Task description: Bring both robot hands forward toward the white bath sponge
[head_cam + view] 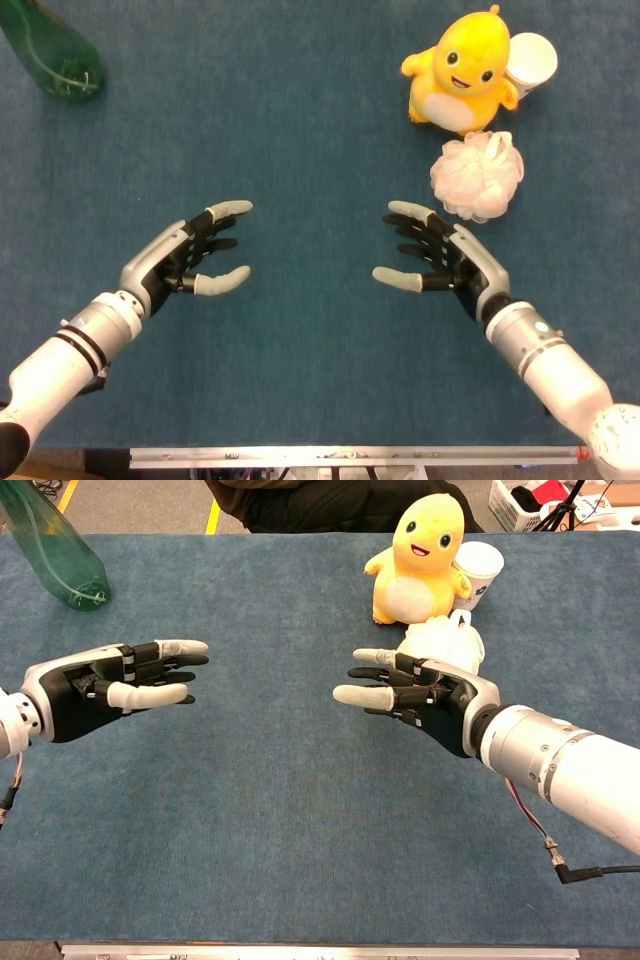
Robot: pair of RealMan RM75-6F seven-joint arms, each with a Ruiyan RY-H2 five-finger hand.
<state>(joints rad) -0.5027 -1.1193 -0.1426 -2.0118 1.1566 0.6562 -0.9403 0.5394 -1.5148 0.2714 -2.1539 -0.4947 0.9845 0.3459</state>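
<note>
A: Where is the white bath sponge (477, 176), and how do the hands stand?

B: Toward the table's (300, 110) far right corner, just in front of the yellow plush toy (463, 71). The left hand (195, 261) and the right hand (440, 262) hover empty, fingers spread.

A: Which step is this?

B: Judged the approach. Next, both hands must travel forward and rightward; the left is well apart from the sponge.

Blue carpeted table (280, 810); grey floor (150, 505) with a yellow line (213, 515) beyond
</note>
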